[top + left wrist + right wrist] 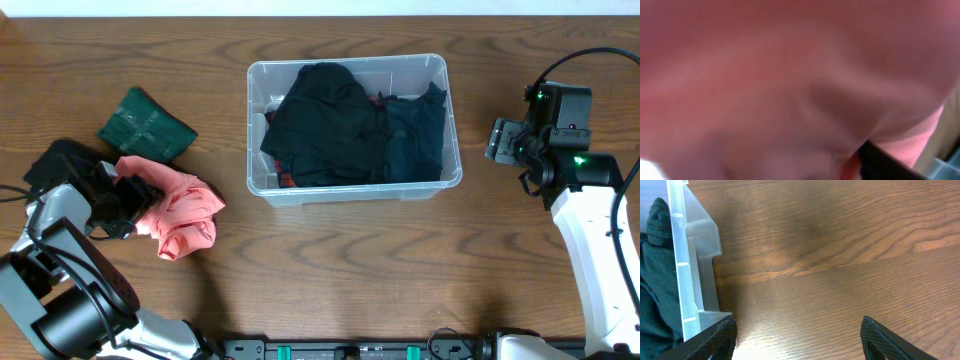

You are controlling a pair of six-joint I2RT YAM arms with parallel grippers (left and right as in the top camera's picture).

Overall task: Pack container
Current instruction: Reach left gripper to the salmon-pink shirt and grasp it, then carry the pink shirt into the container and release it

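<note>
The clear plastic container (350,190) stands at the table's middle, holding dark clothes (340,125). A pink cloth (185,210) lies crumpled on the table to its left. My left gripper (138,200) is pushed into the cloth's left edge. The pink cloth (790,75) fills the left wrist view, where only one black finger (885,162) shows, set wide; the other is hidden. My right gripper (497,140) hovers right of the container, open and empty (797,340). The container's wall (682,270) is at its left finger.
A folded green cloth (147,125) lies at the left back. A black cloth (60,160) lies by my left arm. Bare wooden table lies under my right gripper.
</note>
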